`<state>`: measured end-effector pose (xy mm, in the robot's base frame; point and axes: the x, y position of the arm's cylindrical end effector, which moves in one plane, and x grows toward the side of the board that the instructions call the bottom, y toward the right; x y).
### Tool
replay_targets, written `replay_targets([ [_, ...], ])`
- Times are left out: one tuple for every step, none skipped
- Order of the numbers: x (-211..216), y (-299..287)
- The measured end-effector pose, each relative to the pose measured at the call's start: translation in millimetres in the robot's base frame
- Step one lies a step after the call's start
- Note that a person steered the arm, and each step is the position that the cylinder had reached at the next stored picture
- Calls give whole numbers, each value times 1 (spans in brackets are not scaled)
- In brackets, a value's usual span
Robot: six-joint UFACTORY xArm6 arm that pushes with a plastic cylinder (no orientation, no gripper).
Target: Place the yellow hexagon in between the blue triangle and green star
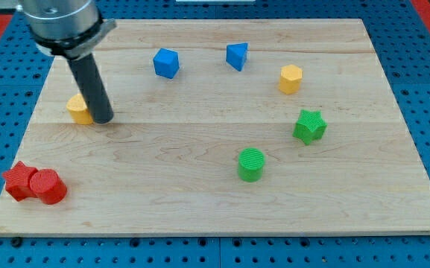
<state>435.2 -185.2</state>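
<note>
The yellow hexagon (291, 78) sits at the view's upper right, between the blue triangle (237, 56) up and to its left and the green star (309, 126) below it. It touches neither. My tip (101, 119) rests on the board at the view's left, far from these three, right beside another yellow block (80, 109) that the rod partly hides.
A blue cube (166, 62) lies at the view's top centre. A green cylinder (250, 164) stands below the middle. Two red blocks (35, 183) sit together at the bottom left corner of the wooden board (200, 208).
</note>
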Motion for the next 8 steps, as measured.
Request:
replay_targets([
  [-8,-16],
  [-18,-23],
  [-22,-12],
  [-27,80],
  [-27,185],
  [-36,293],
  [-65,376],
  [-106,377],
])
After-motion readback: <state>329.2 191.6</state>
